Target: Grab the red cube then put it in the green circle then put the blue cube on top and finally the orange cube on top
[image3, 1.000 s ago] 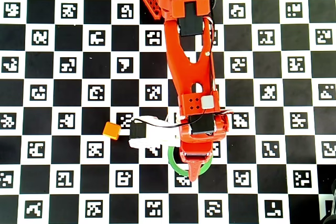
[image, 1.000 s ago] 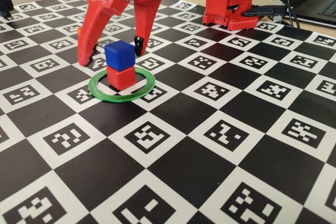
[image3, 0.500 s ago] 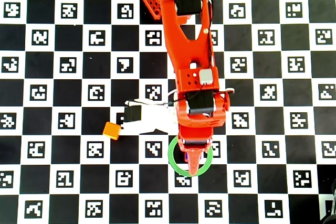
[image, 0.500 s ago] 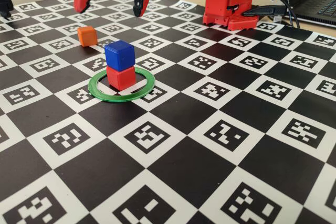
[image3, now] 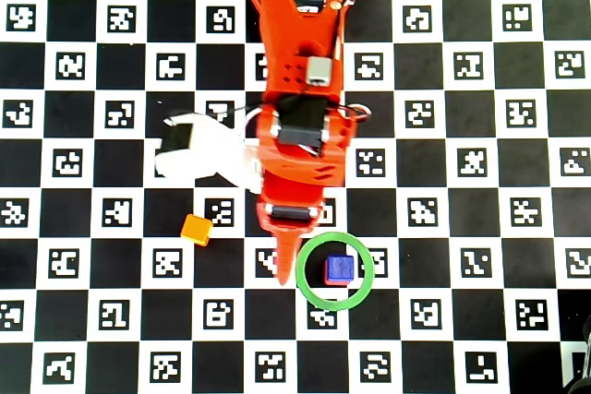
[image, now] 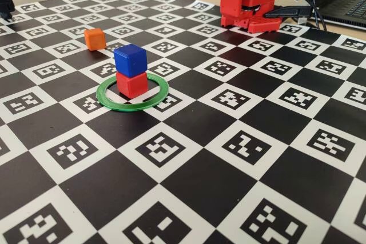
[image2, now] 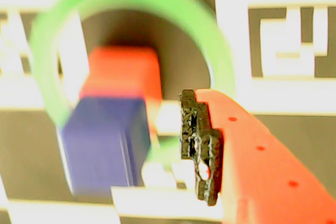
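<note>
Since half a second ago, the claw (image3: 284,269) has been raised out of the fixed view, leaving only the arm's base (image: 250,1) there. Overhead, the arm is seen stretched down the bench (image3: 517,228), its tip just left of the green circle (image3: 303,283). The blue cube (image: 130,60) sits on the red cube (image: 132,84) inside the ring; the orange cube (image: 95,38) lies apart. One finger (image2: 252,156) is shown in the blurred wrist view; whether the claw is apart cannot be told.

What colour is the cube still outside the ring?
Orange: the orange cube sits alone on the board, clearest in the fixed view.
</note>
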You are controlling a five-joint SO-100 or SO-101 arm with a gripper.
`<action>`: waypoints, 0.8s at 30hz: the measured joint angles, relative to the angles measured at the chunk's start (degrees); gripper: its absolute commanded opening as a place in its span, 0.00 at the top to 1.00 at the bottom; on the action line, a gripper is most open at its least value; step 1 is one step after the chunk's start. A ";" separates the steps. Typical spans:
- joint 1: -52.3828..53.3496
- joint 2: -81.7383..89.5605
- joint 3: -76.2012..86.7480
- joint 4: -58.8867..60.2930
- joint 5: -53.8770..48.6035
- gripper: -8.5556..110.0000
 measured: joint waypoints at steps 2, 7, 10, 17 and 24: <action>2.02 0.00 0.00 0.00 -1.14 0.49; 6.24 0.00 0.00 0.00 -3.78 0.49; 8.53 0.00 0.00 -0.97 -5.19 0.49; 12.13 -3.25 0.00 -3.52 -7.56 0.49; 13.36 -8.09 0.00 -5.36 -8.00 0.49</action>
